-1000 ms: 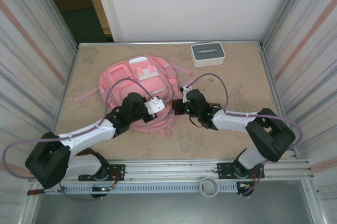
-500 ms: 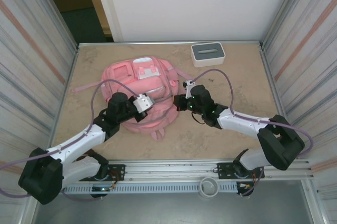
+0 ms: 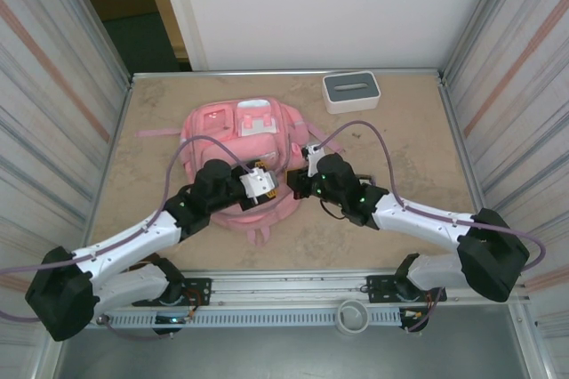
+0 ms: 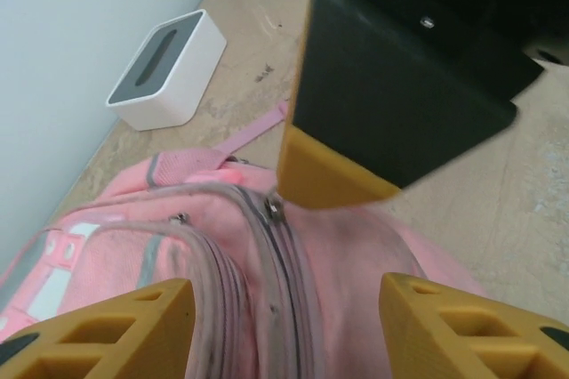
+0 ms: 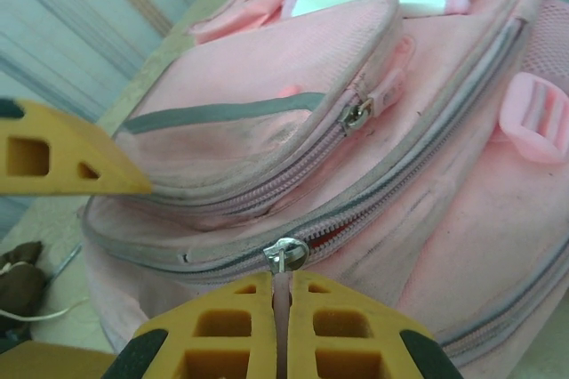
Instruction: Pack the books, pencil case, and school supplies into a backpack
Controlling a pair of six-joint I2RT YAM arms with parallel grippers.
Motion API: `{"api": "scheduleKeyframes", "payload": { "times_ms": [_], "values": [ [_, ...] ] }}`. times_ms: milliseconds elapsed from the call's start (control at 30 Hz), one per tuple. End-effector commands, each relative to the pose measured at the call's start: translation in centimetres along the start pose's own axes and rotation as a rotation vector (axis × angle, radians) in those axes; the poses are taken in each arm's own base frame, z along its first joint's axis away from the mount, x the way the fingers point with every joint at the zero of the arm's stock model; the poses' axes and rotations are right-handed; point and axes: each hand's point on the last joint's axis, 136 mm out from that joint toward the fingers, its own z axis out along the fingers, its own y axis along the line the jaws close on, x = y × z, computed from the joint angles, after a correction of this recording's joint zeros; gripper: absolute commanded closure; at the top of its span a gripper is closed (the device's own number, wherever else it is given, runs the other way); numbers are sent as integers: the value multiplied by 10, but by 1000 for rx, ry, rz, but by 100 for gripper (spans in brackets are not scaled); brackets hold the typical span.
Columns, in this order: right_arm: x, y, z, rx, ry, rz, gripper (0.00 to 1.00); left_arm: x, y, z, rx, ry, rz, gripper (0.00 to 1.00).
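Observation:
The pink backpack (image 3: 233,130) lies flat mid-table, pockets up. My left gripper (image 3: 264,185) hovers open over its near edge, yellow fingertips (image 4: 107,326) apart on either side of the zip lines (image 4: 283,281), gripping nothing. My right gripper (image 3: 298,186) is at the bag's near right corner, shut on the pink pull tab (image 5: 282,294) of a metal zip slider (image 5: 287,254). A sliver of red shows in the zip gap (image 5: 336,231) beside the slider. The two grippers nearly touch. Books, pencil case and school supplies are out of view.
A white box with a grey slotted top (image 3: 351,92) stands at the back right, also in the left wrist view (image 4: 169,68). Pink straps (image 3: 156,132) trail left of the bag. Corrugated walls close in both sides; bare tabletop (image 3: 400,148) lies to the right.
My left gripper has let go and opened, and swung back right toward the right gripper. The backpack has shifted slightly to the right and toward me. The right gripper stays shut on the pull tab.

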Motion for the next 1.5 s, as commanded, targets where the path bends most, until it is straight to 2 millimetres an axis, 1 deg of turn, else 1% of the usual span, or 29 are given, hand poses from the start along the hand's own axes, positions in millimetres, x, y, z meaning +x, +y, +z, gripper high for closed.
{"api": "scheduleKeyframes", "payload": {
  "times_ms": [0, 167, 233, 367, 433, 500, 533, 567, 733, 833, 900, 1033, 1300, 1467],
  "values": [
    [-44, 39, -13, -104, -130, -46, 100, 3, 9, 5, -35, 40, 33, 46],
    [-44, 36, -14, -91, -130, -49, 100, 19, 14, 8, -67, 78, 38, 55],
    [-44, 33, -13, -85, -130, -40, 100, 24, 18, 7, -76, 81, 16, 61],
    [-44, 25, -11, -66, -125, -37, 100, 33, 26, 2, -90, 85, -32, 79],
    [-43, 16, -11, -46, -125, -21, 100, 32, 29, -1, -102, 69, -47, 92],
    [-42, 4, -10, -23, -124, -8, 100, 30, 31, -6, -112, 48, -59, 99],
    [-41, -3, -10, -1, -120, -2, 100, 29, 33, -8, -120, 30, -66, 100],
    [-40, -11, -8, 26, -112, 10, 100, 28, 33, -10, -124, 15, -73, 100],
    [-32, -66, -3, 191, -62, 104, 100, 18, 37, -24, -135, -68, -102, 100],
    [-35, -91, 0, 258, -62, 151, 100, 16, 41, -32, -147, -120, -129, 100],
    [-40, -105, 1, 297, -72, 165, 100, 14, 45, -37, -148, -158, -159, 100],
    [-47, -128, 7, 351, -75, 191, 100, 14, 47, -45, -151, -178, -181, 100],
    [-57, -172, 23, 430, -77, 246, 100, 8, 46, -50, -142, -215, -190, 100],
    [-57, -190, 36, 442, -60, 276, 100, 0, 40, -55, -107, -251, -176, 100]
  ]
}}
